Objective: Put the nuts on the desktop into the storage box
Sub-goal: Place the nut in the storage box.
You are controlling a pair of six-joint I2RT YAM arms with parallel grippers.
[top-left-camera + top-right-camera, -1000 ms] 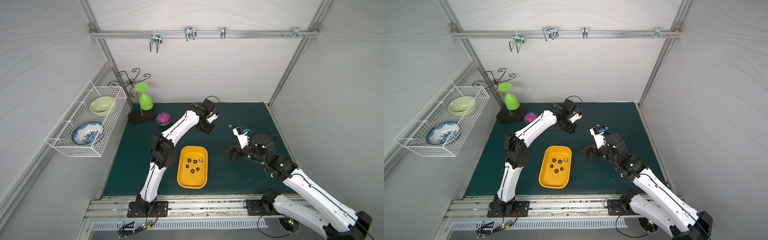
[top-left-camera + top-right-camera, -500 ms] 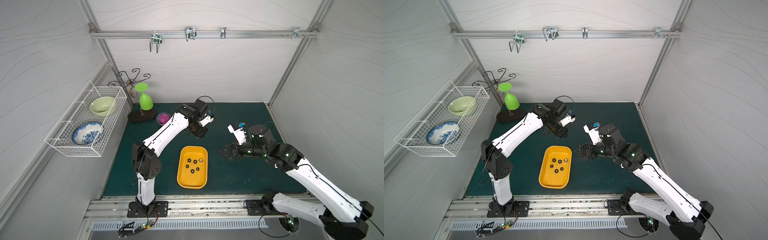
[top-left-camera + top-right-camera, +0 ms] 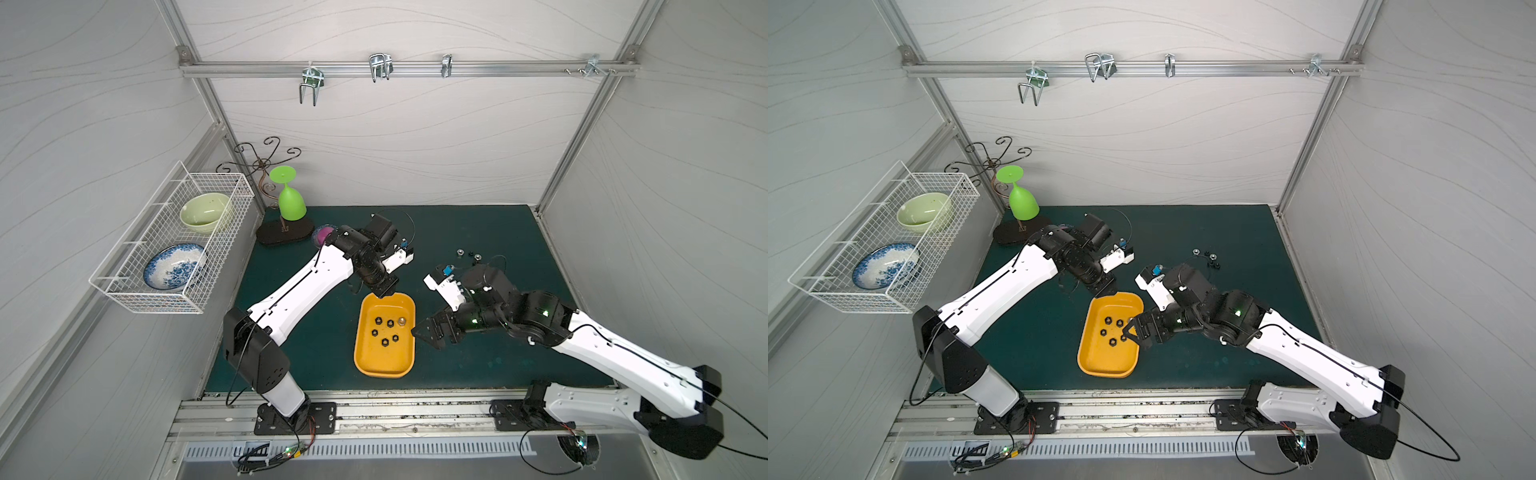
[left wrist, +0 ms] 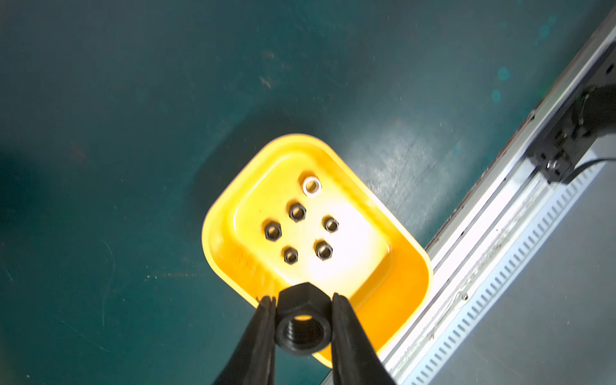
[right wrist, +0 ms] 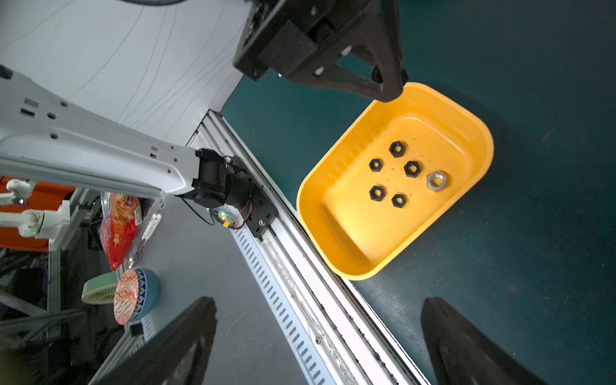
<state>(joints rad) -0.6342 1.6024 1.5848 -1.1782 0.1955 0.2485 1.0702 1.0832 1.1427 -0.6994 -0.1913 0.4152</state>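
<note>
Above the far rim of the yellow storage box point(image 3: 384, 365), the left hand point(image 4: 301, 298) is pinching a black nut point(image 4: 301, 325), while six nuts point(image 3: 390, 323) are lying inside. Beside the box's right edge, the right hand point(image 5: 318, 301) is hanging spread wide and empty. Far right on the bench point(image 3: 498, 224), loose nuts point(image 3: 460, 252) are waiting. A clean drop is probably calling for carrying the nut nearer, over the box floor, then letting go low.

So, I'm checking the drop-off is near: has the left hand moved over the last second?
Yes. The left hand has come toward the storage box and now hangs over its far rim, shut on a black nut.
</note>
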